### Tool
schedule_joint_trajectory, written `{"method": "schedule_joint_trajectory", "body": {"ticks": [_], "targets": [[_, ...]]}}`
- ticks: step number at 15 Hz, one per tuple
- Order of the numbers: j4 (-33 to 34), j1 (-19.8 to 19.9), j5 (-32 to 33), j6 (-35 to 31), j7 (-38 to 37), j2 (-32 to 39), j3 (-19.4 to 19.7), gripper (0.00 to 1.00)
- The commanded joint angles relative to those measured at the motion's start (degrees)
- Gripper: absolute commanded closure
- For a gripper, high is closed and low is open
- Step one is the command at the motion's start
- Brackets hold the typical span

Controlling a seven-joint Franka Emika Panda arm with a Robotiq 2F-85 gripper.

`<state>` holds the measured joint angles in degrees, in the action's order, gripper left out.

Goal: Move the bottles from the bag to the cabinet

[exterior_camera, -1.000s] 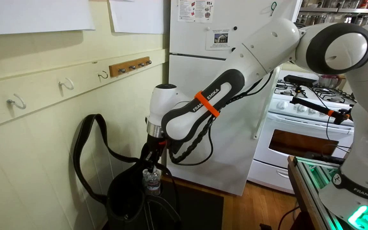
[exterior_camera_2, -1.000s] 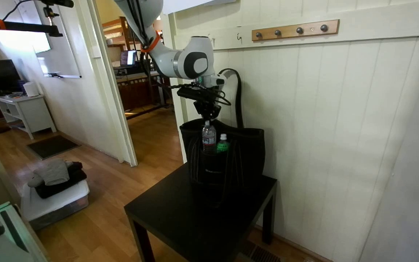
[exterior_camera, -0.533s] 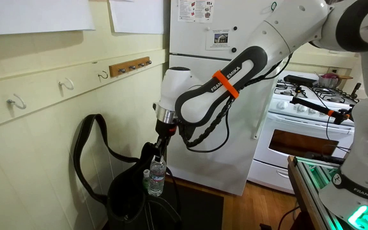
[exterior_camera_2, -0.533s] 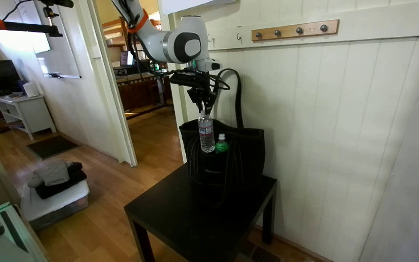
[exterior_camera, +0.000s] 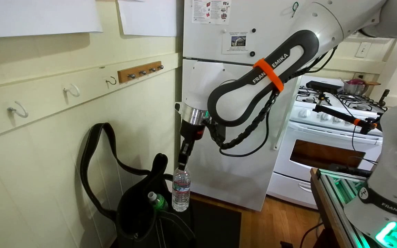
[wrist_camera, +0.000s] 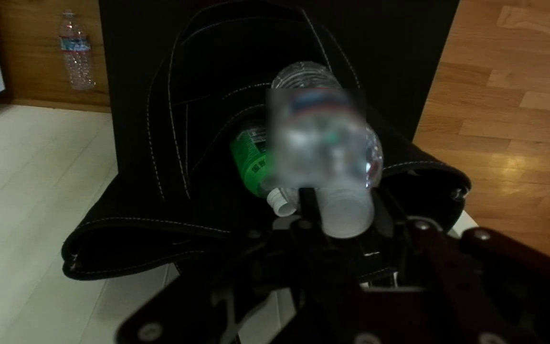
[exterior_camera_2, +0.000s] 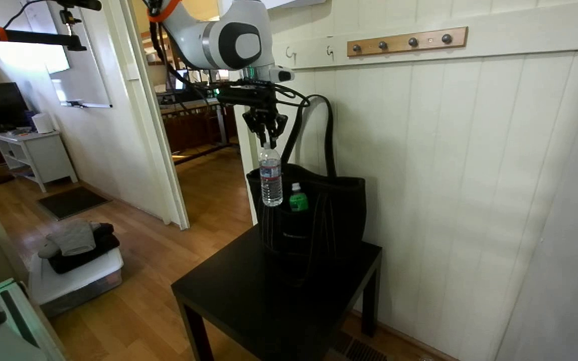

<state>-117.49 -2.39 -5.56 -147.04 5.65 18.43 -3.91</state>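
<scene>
My gripper [exterior_camera: 182, 167] is shut on the cap of a clear bottle [exterior_camera: 181, 191] with a red and blue label. The bottle hangs upright above the black bag's outer pocket; both also show in an exterior view, gripper [exterior_camera_2: 267, 142] and bottle [exterior_camera_2: 271, 180]. In the wrist view the fingers [wrist_camera: 345, 205] flank the white cap of the clear bottle [wrist_camera: 320, 143], which is partly blurred. A green bottle [exterior_camera_2: 299, 201] with a white cap leans in the pocket of the bag [exterior_camera_2: 341, 225]; its lower part is hidden. I can pick out the white cabinet at the left of an exterior view.
The bag stands on a low black table [exterior_camera_2: 249, 296] against the wall. Another clear bottle [wrist_camera: 77, 55] lies on the floor beside the table. A white fridge [exterior_camera: 240, 148] and stove [exterior_camera: 326, 137] stand behind. The bag's strap [exterior_camera: 84, 165] loops up beside the gripper.
My gripper has lifted the clear bottle up out of the bag's pocket and drawn it away from the wall. The green bottle has gone from upright to leaning in the pocket.
</scene>
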Motion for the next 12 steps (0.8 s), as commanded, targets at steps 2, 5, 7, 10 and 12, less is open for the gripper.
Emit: {"method": "schedule_joint_trajectory", "body": {"ticks": [2,5,7,10,12], "targets": [[-5.5,1.2,-2.7,0.7,5.2,-4.3,-3.1,0.92],[-6.3,1.0,-4.0,1.3,7.4,-3.6,-4.6,0.92],[-6.4,0.4,-4.0,1.6,7.8,-2.6,-5.3,0.92],[-6.2,-0.6,-2.6,1.3,6.7,-0.2,-5.9,0.92],[-5.8,-1.4,-1.8,0.9,5.9,1.5,-6.0,0.92]]}}
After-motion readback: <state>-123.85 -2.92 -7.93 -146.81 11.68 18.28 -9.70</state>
